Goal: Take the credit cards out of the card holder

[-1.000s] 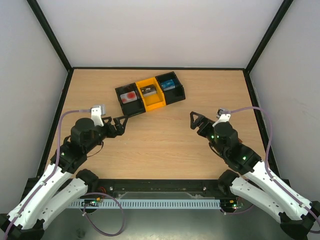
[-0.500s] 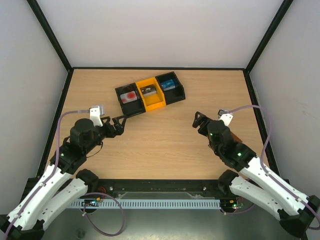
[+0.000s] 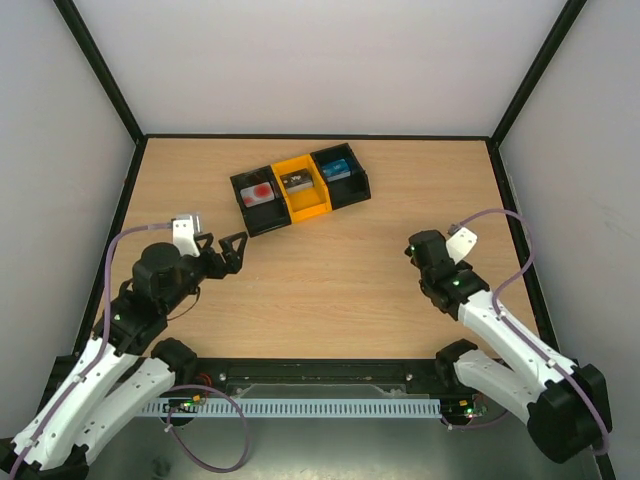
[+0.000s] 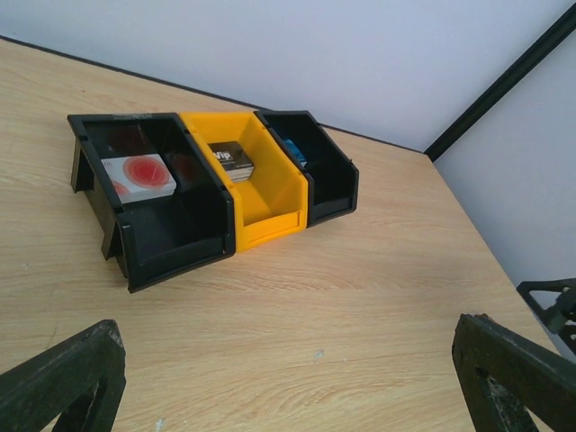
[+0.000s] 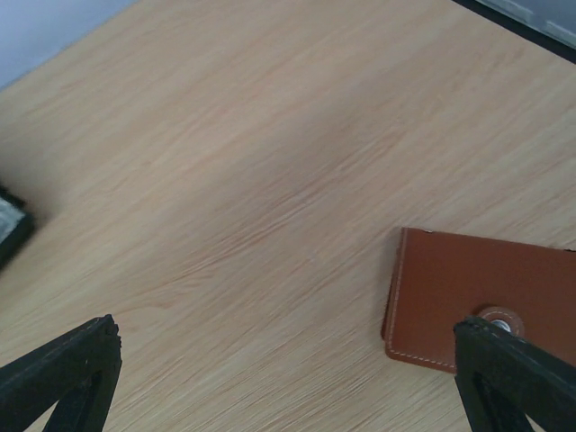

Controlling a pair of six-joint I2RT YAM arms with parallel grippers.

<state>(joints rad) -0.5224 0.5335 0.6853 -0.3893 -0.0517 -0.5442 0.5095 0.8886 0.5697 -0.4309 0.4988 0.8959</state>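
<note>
Brown leather card holder (image 5: 481,306) lies shut and flat on the bench (image 5: 270,180), snap (image 5: 497,317) up, well below and off to the right of my right fingers (image 5: 72,360), which are spread wide and empty, I judge to straddle it. My left fingers (image 4: 72,369), also spread, face the tray (image 4: 180,252), where a whitish red-marked card (image 4: 137,176) already sits.

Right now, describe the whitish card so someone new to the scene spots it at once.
Look to the far middle of the wooden table, where a three-part tray sits: black, yellow, black. The card lies in the left black compartment. It alone is whitish with a red round mark; the yellow compartment holds a dark item, the right one a blue item.
</note>
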